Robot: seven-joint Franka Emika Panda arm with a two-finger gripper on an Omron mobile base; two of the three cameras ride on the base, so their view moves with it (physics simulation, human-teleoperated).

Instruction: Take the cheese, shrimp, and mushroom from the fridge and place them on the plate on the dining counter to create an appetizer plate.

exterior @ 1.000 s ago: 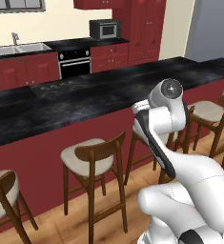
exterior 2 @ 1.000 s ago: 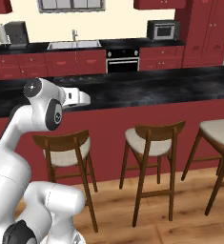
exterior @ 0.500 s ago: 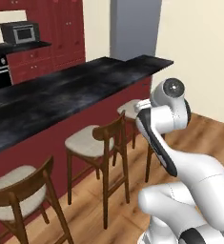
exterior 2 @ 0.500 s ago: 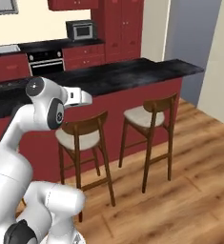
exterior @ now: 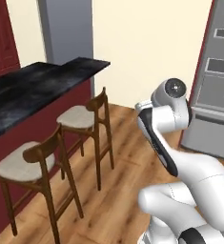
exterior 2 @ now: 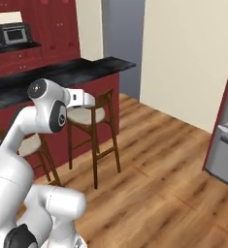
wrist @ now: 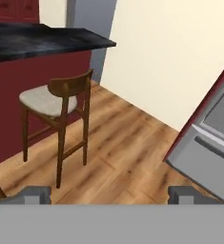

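Note:
The grey fridge [exterior: 213, 95] stands at the right edge of the left base view, and also shows in the right base view [exterior 2: 227, 145] and in the hand view [wrist: 213, 138]. The dining counter [exterior: 37, 86] with its black marbled top runs along the left [exterior 2: 62, 72] [wrist: 37, 38]. My gripper [wrist: 108, 195] is open with nothing between its fingertips, held in the air over the wooden floor between counter and fridge. The arm is folded close to the base. The cheese, shrimp, mushroom and plate are out of view.
Wooden stools with cream seats [exterior: 80, 116] [exterior: 23, 164] [exterior 2: 86, 114] [wrist: 49, 102] stand along the counter's red front. Open wooden floor [exterior 2: 154, 160] stretches to the fridge. A cream wall [exterior: 147, 43] and a grey pillar [exterior: 68, 28] close the back.
The whole view has swung to the right: the camera has turned with the base. The rear kitchen has moved to the left edge and the fridge has entered. The gripper stays open.

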